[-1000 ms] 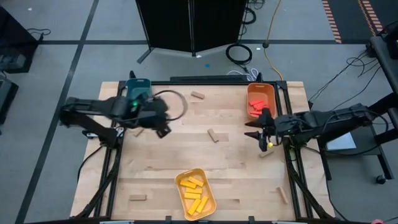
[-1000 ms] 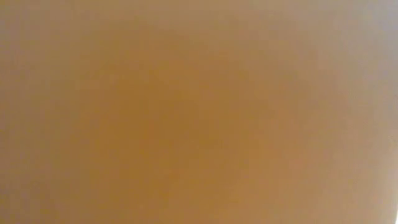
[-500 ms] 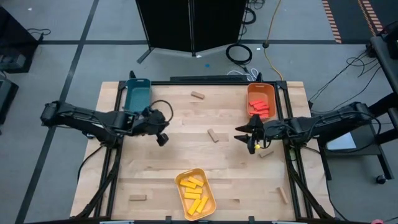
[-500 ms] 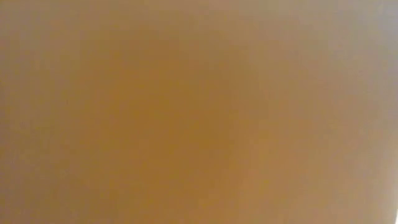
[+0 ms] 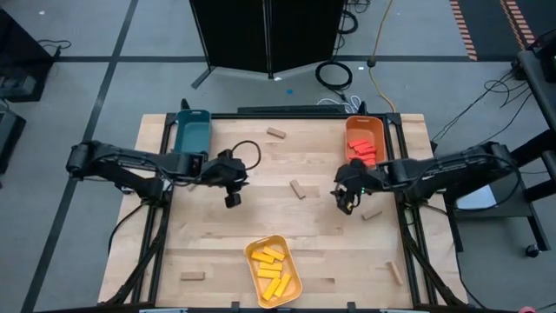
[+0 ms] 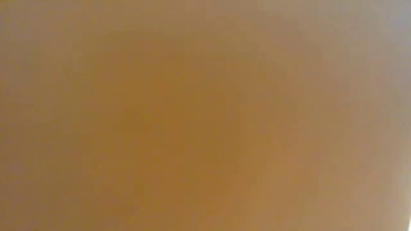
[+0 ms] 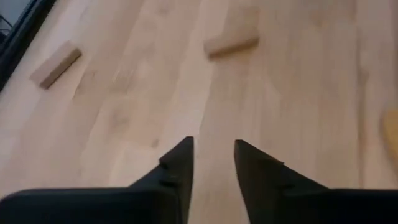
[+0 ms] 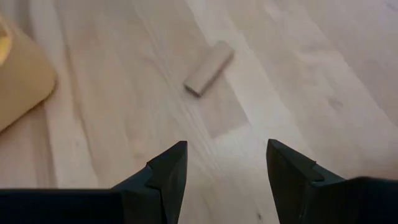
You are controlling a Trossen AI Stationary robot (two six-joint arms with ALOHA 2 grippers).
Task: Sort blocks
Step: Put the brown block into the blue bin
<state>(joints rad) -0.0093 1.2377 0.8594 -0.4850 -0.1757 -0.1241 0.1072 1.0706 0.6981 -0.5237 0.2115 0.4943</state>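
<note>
Tan blocks lie flat on the wooden table (image 5: 217, 243): one at the far middle (image 5: 276, 133), one in the middle (image 5: 298, 189), one right of middle (image 5: 372, 214), and others near the front. My left gripper (image 5: 232, 198) (image 7: 212, 149) is partly open well above bare wood, left of the middle block (image 7: 231, 38). Right of that same block (image 8: 209, 68), my right gripper (image 5: 345, 202) (image 8: 227, 152) is open and empty. Yellow blocks fill the yellow tray (image 5: 294, 280), and red blocks lie in the orange tray (image 5: 365, 127).
An empty-looking teal tray (image 5: 192, 132) stands at the far left corner. Two more tan blocks lie near the front edge, one at the left (image 5: 193, 276) and one at the right (image 5: 394, 272). The low view shows only an orange-brown blur.
My left arm has come down from beside the teal tray, and its gripper now sits lower and slightly nearer the table's middle. My right gripper has moved toward the table's left, away from the orange tray and closer to the middle block.
</note>
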